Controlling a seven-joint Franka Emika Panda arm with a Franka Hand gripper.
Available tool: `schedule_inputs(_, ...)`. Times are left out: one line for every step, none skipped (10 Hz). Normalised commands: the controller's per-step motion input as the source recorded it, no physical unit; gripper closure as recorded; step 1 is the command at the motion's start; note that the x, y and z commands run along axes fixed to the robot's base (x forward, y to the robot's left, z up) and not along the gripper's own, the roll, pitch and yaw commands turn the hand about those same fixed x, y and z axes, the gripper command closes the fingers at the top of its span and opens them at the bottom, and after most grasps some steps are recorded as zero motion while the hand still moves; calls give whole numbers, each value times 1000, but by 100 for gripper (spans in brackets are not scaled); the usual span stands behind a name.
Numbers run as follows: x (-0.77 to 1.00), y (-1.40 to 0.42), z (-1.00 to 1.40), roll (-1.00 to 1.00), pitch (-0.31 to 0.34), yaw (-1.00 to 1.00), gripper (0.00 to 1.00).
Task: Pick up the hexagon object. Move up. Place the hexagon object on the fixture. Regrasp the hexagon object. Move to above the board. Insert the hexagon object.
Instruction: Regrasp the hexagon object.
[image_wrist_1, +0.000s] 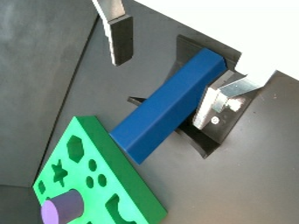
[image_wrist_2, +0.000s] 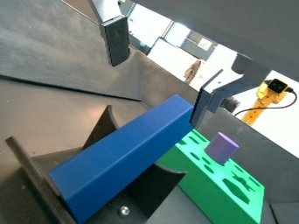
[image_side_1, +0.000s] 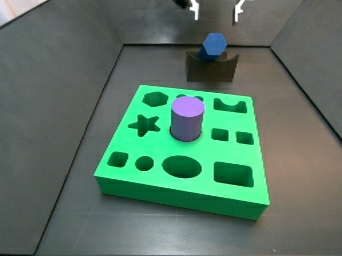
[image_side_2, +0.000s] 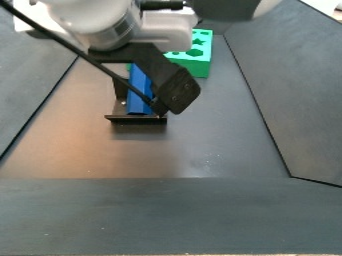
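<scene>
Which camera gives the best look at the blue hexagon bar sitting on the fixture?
A wrist view: the hexagon object shows full length on the fixture, the open gripper straddling it. A side view shows only its end; another mostly hides it.

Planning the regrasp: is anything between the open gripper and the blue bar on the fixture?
No. In a side view the gripper hangs above the blue bar resting in the fixture, with only bare air between.

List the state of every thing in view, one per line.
Gripper: open, above the fixture, holding nothing.
Hexagon object: lying in the fixture's notch, released.
Fixture: holding the bar.
Board: flat on the floor.
Purple cylinder: upright in a board hole.
</scene>
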Motion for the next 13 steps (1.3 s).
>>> schedule_inputs(2,-1000,868,1000,27,36,0)
schedule_inputs(-22,-1000,847,1000,20,35,0)
schedule_inputs(-43,-1000,807,1000,13,35,0)
schedule_inputs(-50,-1000,720,1000,8,35,0)
schedule_inputs(-47,-1000,660,1000,7,35,0)
schedule_inputs(-40,-940,461,1000,7,36,0)
schedule_inputs(-19,-738,255,1000,5,37,0)
schedule_inputs(-2,-451,93,1000,3,37,0)
schedule_inputs(-1,-232,48,1000,1,39,0)
schedule_inputs(-3,-38,35,1000,-1,39,0)
schedule_inputs(1,-31,22,1000,-2,40,0)
schedule_inputs(4,-45,11,1000,-3,41,0)
schedule_inputs(2,-30,9,1000,0,42,0)
